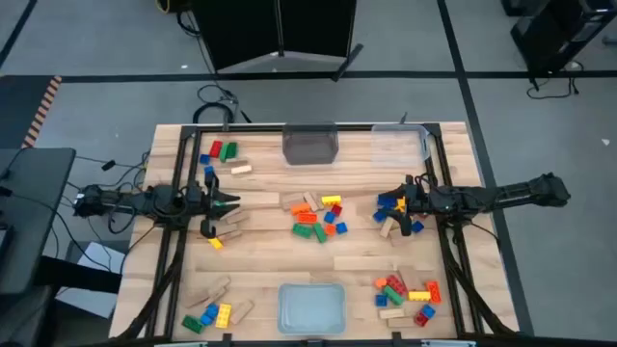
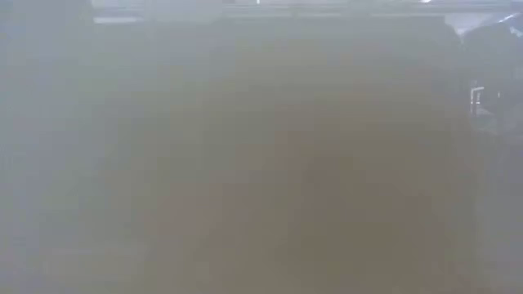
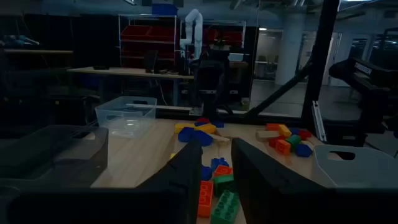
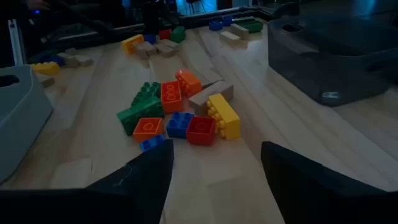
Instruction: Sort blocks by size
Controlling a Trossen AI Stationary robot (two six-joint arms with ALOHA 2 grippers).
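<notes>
Two grippers well above the table (image 1: 260, 265), left gripper (image 1: 229, 204) and right gripper (image 1: 386, 209) flanking the central blocks (image 1: 318, 217). Left slightly open, right wider, holding nothing. More blocks clustered near each corner except the back right.

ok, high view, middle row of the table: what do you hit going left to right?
left end effector → tan wooden block → central pile of mixed blocks → right end effector
</notes>
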